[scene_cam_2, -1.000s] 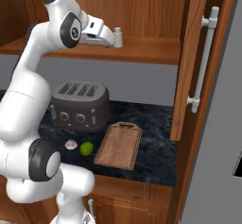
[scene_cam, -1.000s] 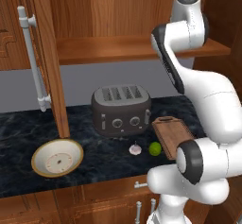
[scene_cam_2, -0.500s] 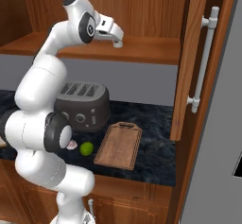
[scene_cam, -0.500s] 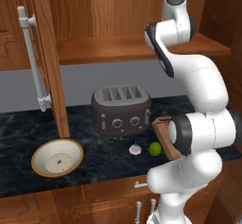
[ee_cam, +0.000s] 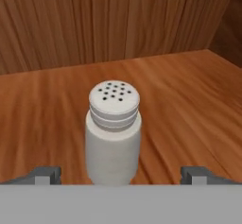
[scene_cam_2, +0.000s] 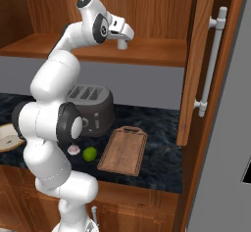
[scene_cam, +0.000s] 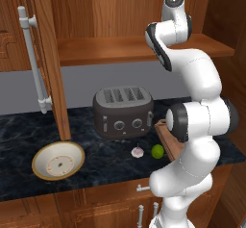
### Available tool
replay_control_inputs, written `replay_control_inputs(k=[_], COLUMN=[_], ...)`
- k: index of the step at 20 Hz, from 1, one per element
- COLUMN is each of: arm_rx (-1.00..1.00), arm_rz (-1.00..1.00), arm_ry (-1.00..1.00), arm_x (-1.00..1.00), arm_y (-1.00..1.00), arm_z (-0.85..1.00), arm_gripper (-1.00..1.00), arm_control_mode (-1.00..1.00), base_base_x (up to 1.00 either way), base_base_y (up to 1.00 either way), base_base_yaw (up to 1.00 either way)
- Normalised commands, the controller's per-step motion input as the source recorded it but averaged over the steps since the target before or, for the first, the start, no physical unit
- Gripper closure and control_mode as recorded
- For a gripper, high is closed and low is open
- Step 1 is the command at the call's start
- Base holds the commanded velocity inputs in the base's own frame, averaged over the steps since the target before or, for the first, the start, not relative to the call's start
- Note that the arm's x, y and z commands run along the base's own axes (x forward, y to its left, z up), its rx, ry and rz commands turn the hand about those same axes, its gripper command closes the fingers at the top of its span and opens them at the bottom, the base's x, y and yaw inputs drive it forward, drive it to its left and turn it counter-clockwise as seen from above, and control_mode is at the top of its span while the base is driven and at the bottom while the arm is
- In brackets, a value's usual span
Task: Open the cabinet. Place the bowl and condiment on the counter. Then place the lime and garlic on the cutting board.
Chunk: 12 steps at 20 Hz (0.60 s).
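Fingers spread wide either side of the upright salt shaker [ee_cam: 114, 131]; probably light, rigid, smooth — grip its cylindrical body below the cap.

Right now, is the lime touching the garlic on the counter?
Apart. In the left base view a strip of black counter shows between the garlic and the lime.

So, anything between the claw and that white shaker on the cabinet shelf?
No. In the hand view the white cylindrical shaker stands upright on bare wooden shelf, centred before the open claw.
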Motion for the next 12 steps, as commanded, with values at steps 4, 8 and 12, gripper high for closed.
replay_control_inputs(k=[4,8,12], arm_rx=[0.0,0.0,0.0], arm_rz=[0.0,0.0,0.01], arm_ry=[-0.02,-0.06,-0.04], arm_x=[0.28,0.01,0.09], arm_y=[-0.15,-0.33,-0.1], arm_z=[-0.01,0.0,-0.1], arm_gripper=[-1.0,-1.0,-1.0], arm_control_mode=[-1.0,-1.0,-1.0], base_base_x=[0.0,0.0,0.0], base_base_y=[0.0,0.0,0.0], base_base_yaw=[0.0,0.0,0.0])
